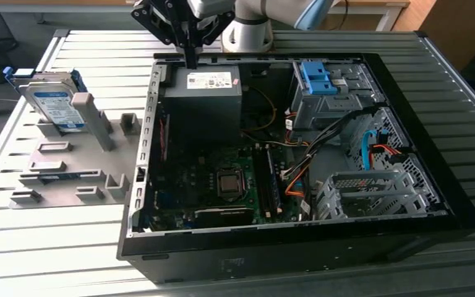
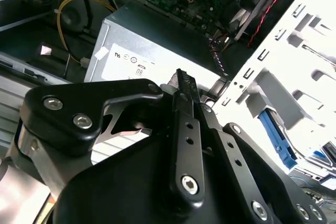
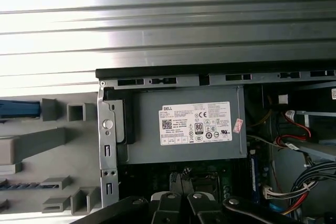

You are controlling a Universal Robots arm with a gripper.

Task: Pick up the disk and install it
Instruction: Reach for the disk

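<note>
I am hanging the gripper (image 1: pixel 191 60) over the back edge of the open computer case (image 1: pixel 464 204), just above the grey power supply (image 1: pixel 205 99). Its fingers are pressing together on nothing, and the arm is pointing it straight down. The disk (image 1: pixel 52 102) is standing on edge in the grey fixture (image 1: pixel 72 167) outside the case. It is sitting well apart from the gripper, at about eight o'clock in the exterior view, its long axis seeming to run eleven to five.
</note>
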